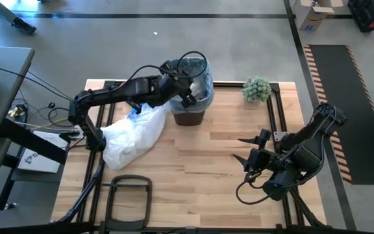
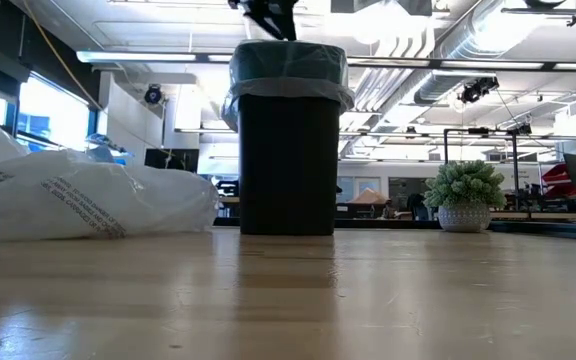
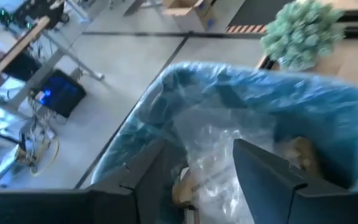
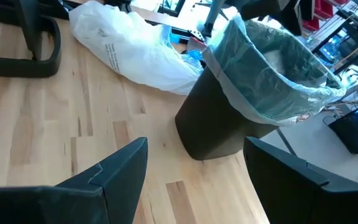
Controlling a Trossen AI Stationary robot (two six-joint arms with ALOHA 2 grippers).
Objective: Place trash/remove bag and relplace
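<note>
So the dark bin [image 1: 190, 97] sits at the upper middle of the overhead frame, near the far edge of the wooden table [image 1: 193, 169], and it's lined with the light-blue bag [image 1: 203, 84], whose rim folds down over the bin's lip. The left gripper [image 1: 188, 91] reaches in from the left side of the frame and hangs right over the bin's mouth. In its wrist view the two dark fingers [image 3: 263, 177] stand apart with nothing pinched between them, pointing down into the bag. Down in there is the trash [image 3: 229, 155]: clear crinkly plastic and a bit of brown paper, lying inside the liner.

Left of the bin, the whiter plastic bag [image 1: 132, 136] lies slumped on the table, touching or almost touching the bin's base; its printed text shows in the low view. The small green plant [image 1: 257, 89] sits at the upper right of the table, well apart from the bin.

The right gripper [image 1: 245, 149] waits in the lower right part of the overhead frame, above the bare wood, fingers spread and holding nothing. A black frame [image 1: 127, 195] lies at the table's lower-left edge.
</note>
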